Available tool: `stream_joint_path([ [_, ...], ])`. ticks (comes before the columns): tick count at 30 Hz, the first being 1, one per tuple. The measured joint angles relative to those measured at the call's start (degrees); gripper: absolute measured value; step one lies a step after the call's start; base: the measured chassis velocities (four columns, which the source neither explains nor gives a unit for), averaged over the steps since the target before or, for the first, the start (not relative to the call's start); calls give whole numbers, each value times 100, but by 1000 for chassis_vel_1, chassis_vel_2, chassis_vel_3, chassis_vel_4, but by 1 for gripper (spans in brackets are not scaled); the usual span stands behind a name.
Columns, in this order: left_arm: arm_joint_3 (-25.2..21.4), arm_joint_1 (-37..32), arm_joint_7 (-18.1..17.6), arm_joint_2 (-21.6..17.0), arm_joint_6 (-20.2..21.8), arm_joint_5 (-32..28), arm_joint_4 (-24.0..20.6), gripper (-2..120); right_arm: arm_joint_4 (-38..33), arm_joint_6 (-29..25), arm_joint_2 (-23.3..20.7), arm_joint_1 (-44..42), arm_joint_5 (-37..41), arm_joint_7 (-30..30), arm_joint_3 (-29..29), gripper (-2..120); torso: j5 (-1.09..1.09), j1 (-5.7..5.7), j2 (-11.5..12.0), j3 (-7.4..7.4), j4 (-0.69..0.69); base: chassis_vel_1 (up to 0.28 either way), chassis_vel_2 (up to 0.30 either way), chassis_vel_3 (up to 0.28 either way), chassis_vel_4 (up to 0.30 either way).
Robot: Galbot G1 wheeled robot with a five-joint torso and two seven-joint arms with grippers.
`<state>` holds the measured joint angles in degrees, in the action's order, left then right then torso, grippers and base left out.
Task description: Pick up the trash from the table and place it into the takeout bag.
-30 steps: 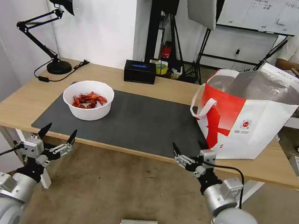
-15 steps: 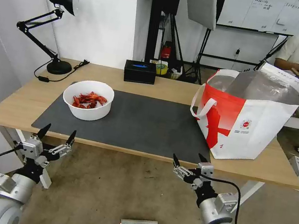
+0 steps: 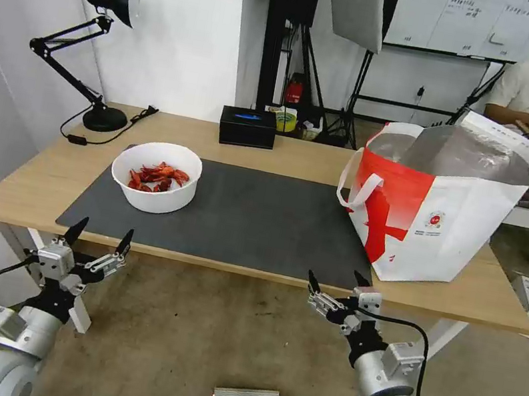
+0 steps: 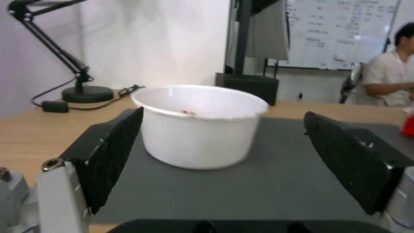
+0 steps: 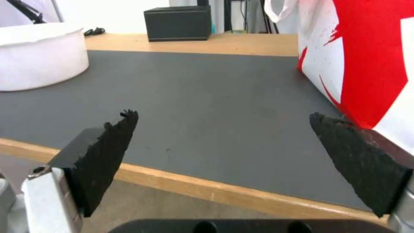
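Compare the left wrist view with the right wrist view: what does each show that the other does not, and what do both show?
Left wrist only: a seated person and a whiteboard. Right wrist only: the table front edge. Both: the white bowl, dark mat, black box, lamp, takeout bag, and an open gripper, left gripper or right gripper.

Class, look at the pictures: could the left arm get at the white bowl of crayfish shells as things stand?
Probably yes: the left gripper, open, hangs off the table's near edge facing the white bowl, with bare mat between.
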<state>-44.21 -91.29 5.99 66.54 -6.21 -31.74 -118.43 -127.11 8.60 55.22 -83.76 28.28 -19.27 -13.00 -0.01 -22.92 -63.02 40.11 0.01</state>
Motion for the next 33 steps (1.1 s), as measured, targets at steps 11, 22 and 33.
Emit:
stream_joint_path([
  [11, -70, 680, -1223, -1210, 1499, -1766, -77, 100, 0, 4, 1, 6, 6, 6, -1, 100, 1, 0, 0, 0, 1, 0, 0, 0, 0],
  [22, 818, 2670, -2446, -2279, 2643, -4065, 703, 100, -1, 8, 1, 9, 7, 9, -3, 100, 1, -1, 0, 1, -1, 0, 0, 0, 0],
  [33, 2051, 4373, -2939, -2788, 3627, -4581, 1767, 100, -1, 9, 1, 9, 7, 14, -3, 100, 0, -1, 0, 1, 0, 0, 0, 0, 0],
])
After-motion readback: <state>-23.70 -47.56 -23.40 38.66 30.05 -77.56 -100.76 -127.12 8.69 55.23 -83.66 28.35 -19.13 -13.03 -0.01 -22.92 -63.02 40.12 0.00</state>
